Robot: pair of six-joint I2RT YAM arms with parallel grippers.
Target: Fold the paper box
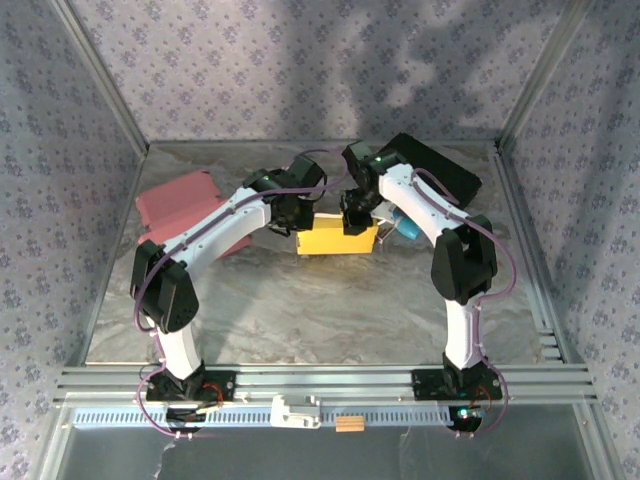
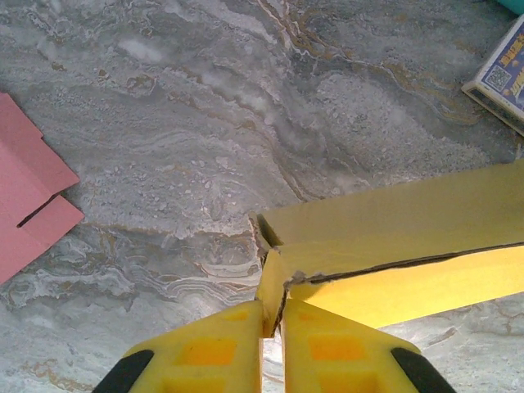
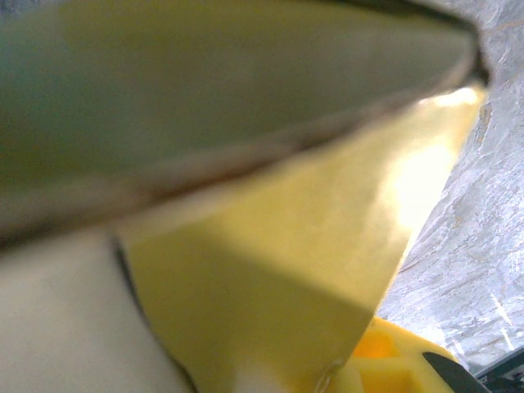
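Yellow paper box sits toward the back of the counter, between the two arms, so each can reach one end. The left fingers are slightly open around a corner flap, about to pinch its ragged edge, I'd guess to steady or crease it. The left wrist view makes that small gap plain; from above, the arm hides it. The right fingers sit close against the card, which blurs across their camera, so I cannot tell whether they grip. A pink sheet lies apart, leftward.
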